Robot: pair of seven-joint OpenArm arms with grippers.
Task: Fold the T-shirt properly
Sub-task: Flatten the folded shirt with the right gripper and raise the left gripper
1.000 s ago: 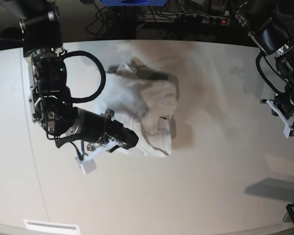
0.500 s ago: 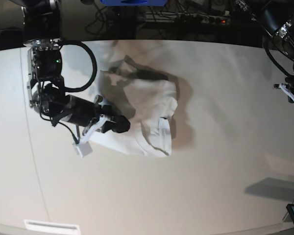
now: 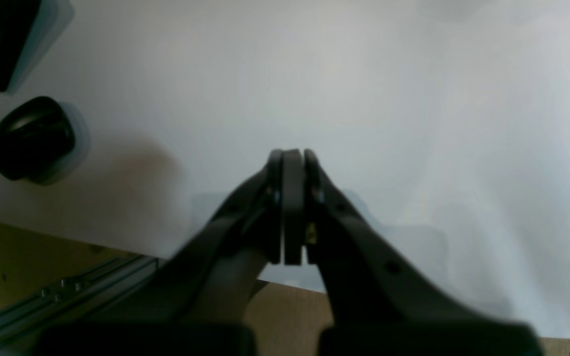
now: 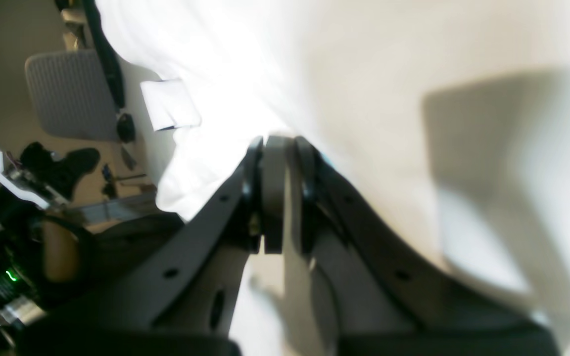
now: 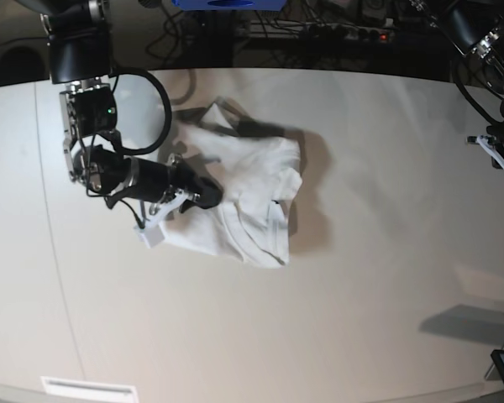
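T-shirt (image 5: pixel 244 197) bunched on table (image 5: pixel 361 285), right hand (image 5: pixel 208 195) closed over it

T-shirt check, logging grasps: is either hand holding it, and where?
Cannot tell for the right hand, shut over the T-shirt; left hand holds nothing.

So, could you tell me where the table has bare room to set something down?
The table is bare right of the T-shirt and along the near edge. It is crowded at the shirt's left, where the right pincer sits.
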